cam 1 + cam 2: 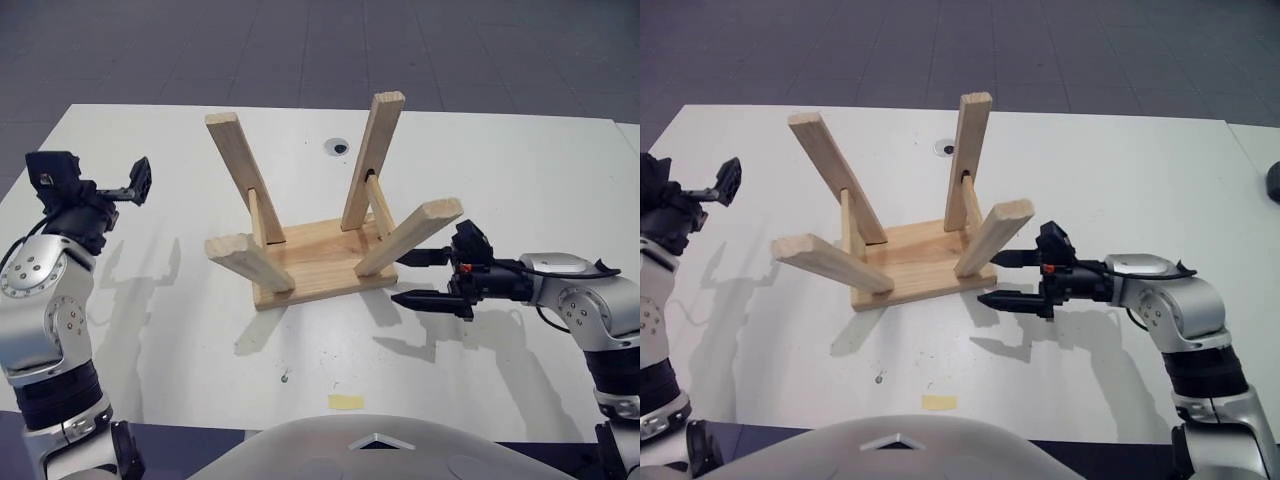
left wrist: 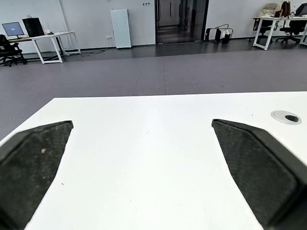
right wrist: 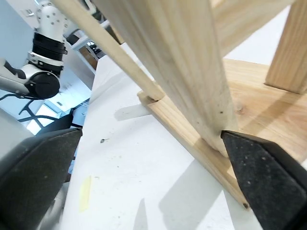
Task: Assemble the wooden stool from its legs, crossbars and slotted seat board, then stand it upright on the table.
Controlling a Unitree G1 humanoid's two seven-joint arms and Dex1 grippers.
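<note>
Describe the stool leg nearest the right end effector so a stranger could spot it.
On the white table the wooden stool lies upside down, four legs splayed upward. The leg rises from the seat board's near corner on the robot's right. It alone leans toward the open right end effector.

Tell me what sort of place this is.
Probably an open office or lab: desks with a monitor and chairs stand along the far wall, across a wide grey tiled floor from the white table.
</note>
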